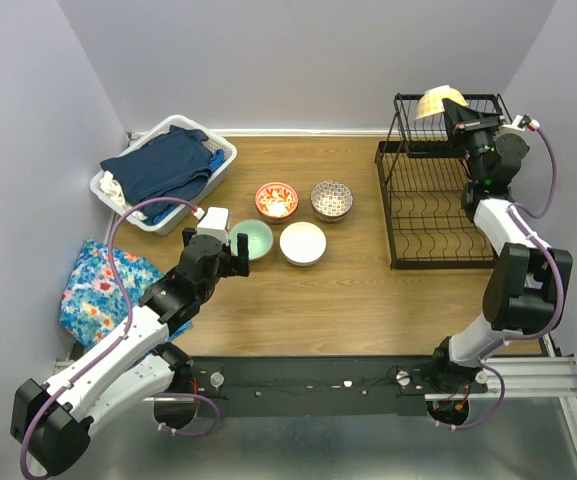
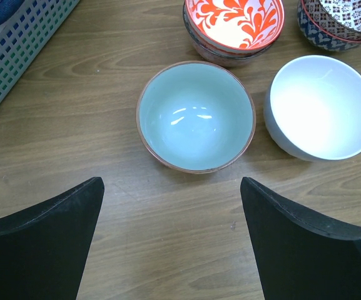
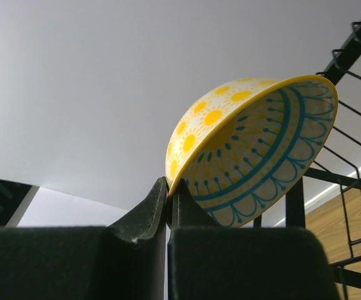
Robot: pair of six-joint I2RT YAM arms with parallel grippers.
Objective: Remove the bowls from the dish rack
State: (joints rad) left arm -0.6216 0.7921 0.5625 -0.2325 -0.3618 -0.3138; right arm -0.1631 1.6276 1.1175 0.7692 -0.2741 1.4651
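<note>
1. The right gripper pinches the yellow bowl by its rim, at 12 o'clock of the rack.
2. It looks hard, slippery and breakable; the rim is a good hold.
3. The left gripper hangs open.

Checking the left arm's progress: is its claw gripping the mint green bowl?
No, the left claw stands wide open, with the mint green bowl sitting free on the table.

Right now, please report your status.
Left gripper open, facing mint bowl. Right gripper shut on yellow bowl rim, at dish rack top. No obstruction seen.
</note>
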